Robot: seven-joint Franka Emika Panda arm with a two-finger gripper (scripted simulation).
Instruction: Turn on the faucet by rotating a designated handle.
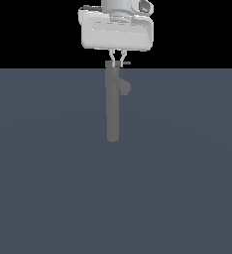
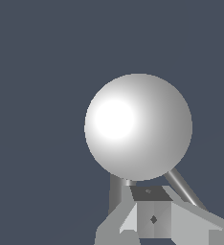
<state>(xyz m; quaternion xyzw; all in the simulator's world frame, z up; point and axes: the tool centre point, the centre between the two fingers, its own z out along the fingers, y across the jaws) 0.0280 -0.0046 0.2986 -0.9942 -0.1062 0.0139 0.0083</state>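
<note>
Filling the wrist view, the faucet (image 2: 138,127) cap is showing as a bright round dome with the handle (image 2: 183,187) jutting from under it beside the end effector (image 2: 152,217); whether its fingers are parted I cannot tell. From outside, the end effector (image 1: 117,58) is hanging right over the faucet (image 1: 112,104) top, with the handle (image 1: 126,63) poking toward the exterior view's right, so pushing sideways near the rod's tip should be turning it best.

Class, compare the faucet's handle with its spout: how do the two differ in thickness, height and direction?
The handle is a thin rod; the spout is thick and stubby. The handle sits at the faucet's top cap; the spout sits lower. The handle runs level; the spout angles downward. Both are grey and point toward the exterior view's right.
</note>
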